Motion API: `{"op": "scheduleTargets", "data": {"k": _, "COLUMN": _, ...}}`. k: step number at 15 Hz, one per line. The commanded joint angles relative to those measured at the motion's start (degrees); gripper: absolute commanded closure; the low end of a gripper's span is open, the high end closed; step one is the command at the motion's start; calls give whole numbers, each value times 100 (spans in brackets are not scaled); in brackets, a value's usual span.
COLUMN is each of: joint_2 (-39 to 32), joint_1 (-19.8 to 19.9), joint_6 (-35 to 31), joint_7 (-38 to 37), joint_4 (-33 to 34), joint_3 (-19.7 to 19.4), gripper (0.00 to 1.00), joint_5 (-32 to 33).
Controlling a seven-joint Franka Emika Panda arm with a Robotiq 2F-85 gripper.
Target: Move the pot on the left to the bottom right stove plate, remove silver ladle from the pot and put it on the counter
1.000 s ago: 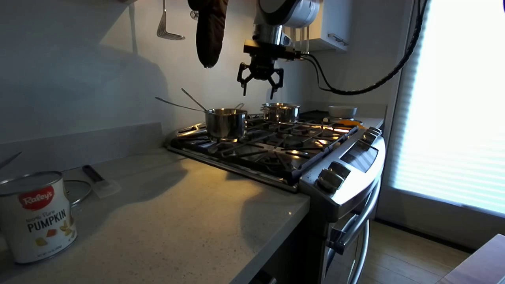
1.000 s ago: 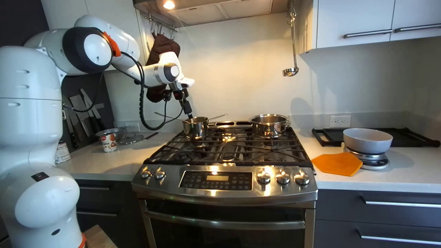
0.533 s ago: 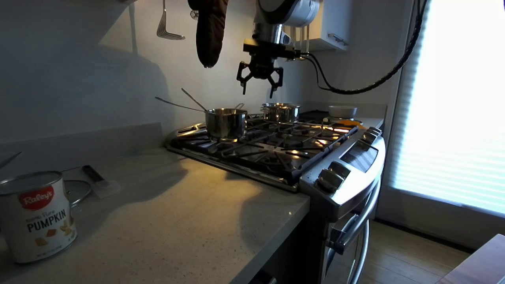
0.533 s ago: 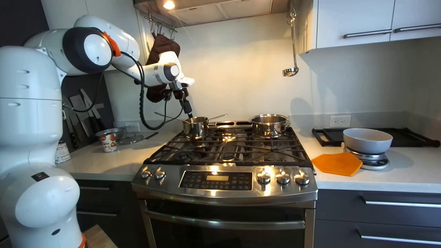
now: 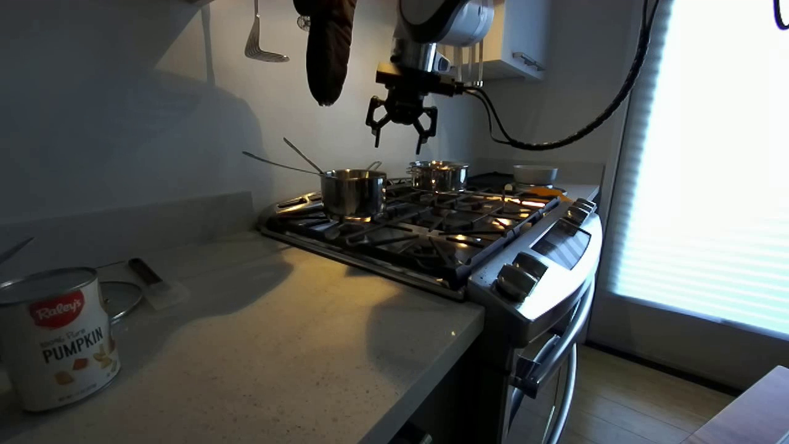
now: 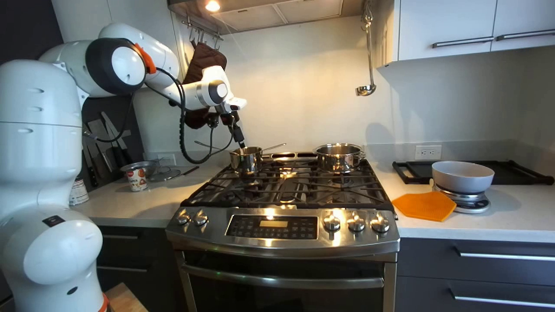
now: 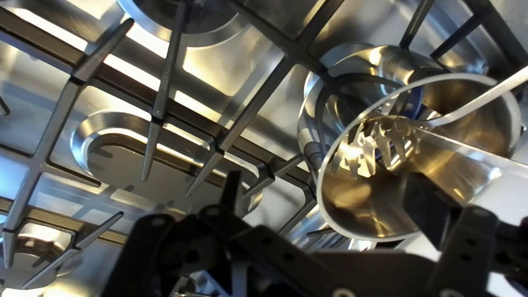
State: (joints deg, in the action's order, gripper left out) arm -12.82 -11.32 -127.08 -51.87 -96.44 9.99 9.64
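- Shiny round steel pot (image 6: 247, 162) stands upright at the back left of the stainless steel stove (image 6: 282, 247), on a black metal grate (image 7: 295, 51), just beside the back right corner of the pale speckled counter (image 5: 296, 345). Its outer wall is mirror-bright, its inner wall brown-gold.
- A silver metal utensil with a toothed head (image 7: 451, 117) slants in the pot, head inside, handle crossing the rim.
- The wrist view shows those teeth; in both exterior views the pot's wall hides them, and long thin handles (image 5: 302, 155) reach out from the rim. Which of these is the utensil's, I cannot tell.
- In an exterior view a silver ladle (image 6: 367, 89) hangs above the back left corner of the pale counter on the right (image 6: 516, 216).
- In an exterior view PUMPKIN reads plainly on a white can with a red label (image 5: 61, 342), well back from the counter's front edge.
- The black two-fingered gripper (image 5: 397, 148) points down past the counter's right edge, spread wide, with air between its tips. In an exterior view they hang above the rim, apart from the pot; in the wrist view one finger (image 7: 427, 202) stands before the pot's mouth.
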Motion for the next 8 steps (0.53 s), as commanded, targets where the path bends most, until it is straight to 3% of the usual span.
{"op": "scheduleTargets", "data": {"k": 1, "joint_2": -341, "joint_1": -146, "joint_6": -232, "joint_7": 13, "joint_4": 223, "joint_3": -179, "gripper": 0, "joint_5": -17}}
{"op": "scheduleTargets", "data": {"k": 8, "joint_2": -804, "joint_1": -232, "joint_6": -706, "joint_7": 95, "joint_4": 360, "joint_3": -328, "gripper": 0, "joint_5": -192}}
